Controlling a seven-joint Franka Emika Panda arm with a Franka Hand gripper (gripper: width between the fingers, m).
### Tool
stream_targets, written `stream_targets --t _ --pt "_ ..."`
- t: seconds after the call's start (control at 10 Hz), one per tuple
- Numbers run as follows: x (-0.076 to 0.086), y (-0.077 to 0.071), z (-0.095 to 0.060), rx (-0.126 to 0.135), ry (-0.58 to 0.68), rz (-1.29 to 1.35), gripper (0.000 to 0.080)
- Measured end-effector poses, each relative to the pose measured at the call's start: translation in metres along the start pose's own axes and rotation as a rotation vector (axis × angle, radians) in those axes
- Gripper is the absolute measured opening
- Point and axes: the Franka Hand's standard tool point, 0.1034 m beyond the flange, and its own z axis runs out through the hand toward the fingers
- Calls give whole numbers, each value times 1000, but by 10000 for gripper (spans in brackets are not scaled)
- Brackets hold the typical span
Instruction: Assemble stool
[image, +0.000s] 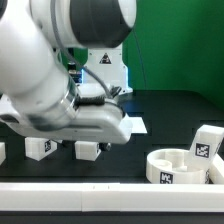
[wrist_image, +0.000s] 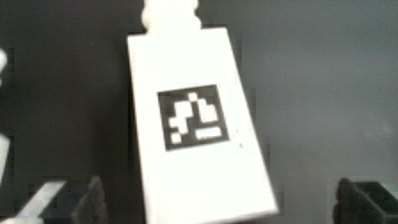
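Note:
In the wrist view a long white leg (wrist_image: 196, 125) with a black-and-white tag lies on the dark table, its narrow peg end pointing away. My gripper (wrist_image: 217, 202) is open and straddles the leg's near end; one dark finger (wrist_image: 68, 203) is close beside it, the other (wrist_image: 366, 200) stands well apart. In the exterior view the arm's hand (image: 100, 122) hangs low over a white leg (image: 88, 150); another leg (image: 40, 148) lies to its left. The round ring seat (image: 178, 166) sits at the exterior view's right with a tagged leg (image: 207, 144) standing in it.
A long white border rail (image: 100, 196) runs along the front edge. A flat white sheet (image: 136, 125) lies behind the hand. A white stand (image: 105, 65) rises at the back. Another white piece shows at the exterior view's left edge (image: 2, 151).

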Motion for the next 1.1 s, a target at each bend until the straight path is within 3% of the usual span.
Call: stream_targets --t 0.1,0.3,0.5,0.8,1.0,1.1 --pt "-6 6 8 -2 -105 34 649" --pt "-6 9 6 -5 -195 42 649" --pt "-5 11 5 -28 -200 39 649" --pt "-2 8 4 -30 -186 35 649" --pt "-2 7 3 -30 -182 33 388" --pt "-1 7 3 -30 -180 33 388"
